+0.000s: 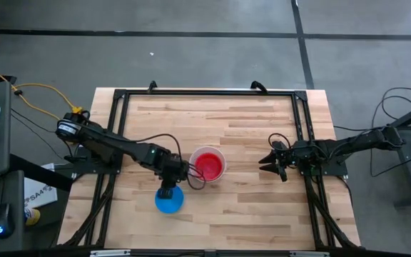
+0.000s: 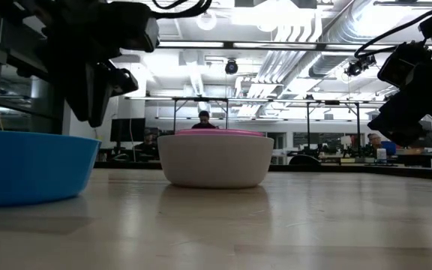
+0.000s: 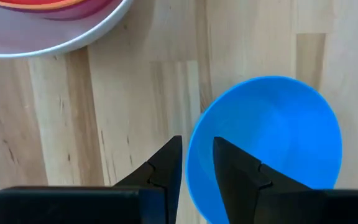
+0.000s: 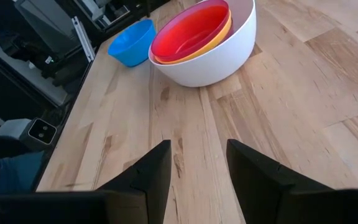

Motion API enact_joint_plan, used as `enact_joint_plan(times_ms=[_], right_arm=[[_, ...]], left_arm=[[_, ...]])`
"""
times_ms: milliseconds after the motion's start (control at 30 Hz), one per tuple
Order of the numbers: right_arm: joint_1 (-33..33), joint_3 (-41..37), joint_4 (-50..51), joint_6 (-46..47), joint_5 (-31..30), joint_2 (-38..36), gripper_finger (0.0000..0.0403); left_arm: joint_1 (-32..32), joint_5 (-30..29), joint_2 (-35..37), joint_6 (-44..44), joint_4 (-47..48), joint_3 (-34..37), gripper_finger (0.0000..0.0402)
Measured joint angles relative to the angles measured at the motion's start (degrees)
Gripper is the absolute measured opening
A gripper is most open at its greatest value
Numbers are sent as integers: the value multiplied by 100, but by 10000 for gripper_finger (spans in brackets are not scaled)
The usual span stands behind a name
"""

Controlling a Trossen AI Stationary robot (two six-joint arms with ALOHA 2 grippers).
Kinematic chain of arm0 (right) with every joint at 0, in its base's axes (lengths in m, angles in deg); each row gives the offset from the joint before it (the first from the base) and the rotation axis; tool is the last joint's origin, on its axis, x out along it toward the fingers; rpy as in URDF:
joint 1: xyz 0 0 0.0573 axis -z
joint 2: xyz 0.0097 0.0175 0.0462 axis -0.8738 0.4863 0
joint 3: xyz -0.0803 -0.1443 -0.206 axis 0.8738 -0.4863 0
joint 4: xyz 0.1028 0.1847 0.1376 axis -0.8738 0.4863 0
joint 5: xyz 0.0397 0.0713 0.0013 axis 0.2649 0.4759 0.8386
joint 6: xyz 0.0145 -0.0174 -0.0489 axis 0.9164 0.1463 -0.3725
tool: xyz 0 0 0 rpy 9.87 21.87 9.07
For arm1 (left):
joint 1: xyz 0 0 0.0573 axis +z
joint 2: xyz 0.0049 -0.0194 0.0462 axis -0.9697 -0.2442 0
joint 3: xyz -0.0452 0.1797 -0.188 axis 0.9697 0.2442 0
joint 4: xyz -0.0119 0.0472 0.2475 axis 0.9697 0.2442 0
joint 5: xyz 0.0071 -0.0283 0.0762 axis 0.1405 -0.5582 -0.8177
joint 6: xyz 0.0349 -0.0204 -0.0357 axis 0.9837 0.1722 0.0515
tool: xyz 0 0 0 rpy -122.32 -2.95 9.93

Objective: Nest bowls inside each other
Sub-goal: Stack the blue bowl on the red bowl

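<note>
I note the left gripper (image 3: 196,163) poised directly over the blue bowl (image 1: 168,200), jaws apart and straddling its near rim, gripping nothing yet. The white bowl (image 1: 208,165), holding the nested stack, sits on the bench (image 1: 248,121) just beside it. The right gripper (image 1: 273,163) waits empty, jaws apart, farther off.

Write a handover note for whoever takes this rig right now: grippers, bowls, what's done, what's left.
Left gripper: open, hanging over the blue bowl, fingers straddling its near rim, not closed on it.
Right gripper: open, holding nothing, waiting to the right of the stack, well apart from it.
Bowls: white bowl stands mid-table with the yellow bowl and pink-red bowl nested inside; the purple one cannot be made out. The blue bowl stands alone on the table beside the stack, toward the front edge.
Done: stack built apart from blue.
Left: grip the blue bowl, lift it and set it into the pink-red one.
</note>
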Motion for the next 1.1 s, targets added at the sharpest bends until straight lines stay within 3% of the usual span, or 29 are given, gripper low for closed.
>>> enact_joint_plan(times_ms=[467, 1100], right_arm=[[-2, -1, 0, 1, 0, 1, 148], [0, 0, 0, 2, 0, 0, 148]], left_arm=[[-44, -74, -2, -245, 87, 119, 91], [-50, 272, -2, -515, -382, 570, 91]])
